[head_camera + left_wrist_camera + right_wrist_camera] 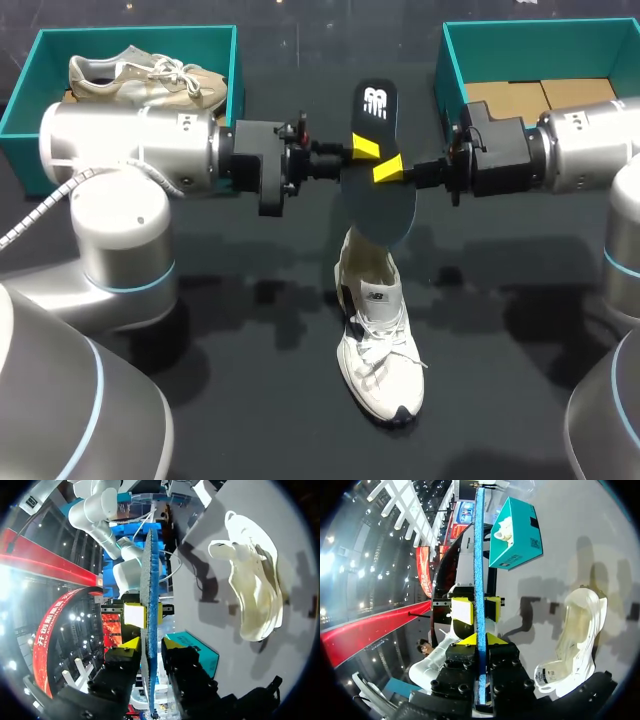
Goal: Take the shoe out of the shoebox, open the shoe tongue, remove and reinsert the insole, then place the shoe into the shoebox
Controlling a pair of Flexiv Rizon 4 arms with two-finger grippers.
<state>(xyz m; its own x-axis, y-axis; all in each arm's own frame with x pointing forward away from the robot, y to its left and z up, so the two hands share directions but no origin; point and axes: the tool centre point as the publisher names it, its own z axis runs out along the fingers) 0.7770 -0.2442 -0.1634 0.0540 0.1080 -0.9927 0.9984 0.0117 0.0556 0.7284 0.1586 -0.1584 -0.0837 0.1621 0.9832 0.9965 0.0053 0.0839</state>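
White shoe under insole; beige shoe in left shoebox.

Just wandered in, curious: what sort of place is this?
Probably a robot workbench for shoe handling: a teal left shoebox and right shoebox, a white shoe on the dark table, left pincer and right pincer both gripping an insole.

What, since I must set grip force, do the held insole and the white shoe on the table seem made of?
The insole: probably foam; its thin edge looks blue and grainy in the wrist views, its broad face dark, smooth, with a white print. The shoe: seemingly white textile or mesh upper, matte, with fabric laces; sole material unclear.
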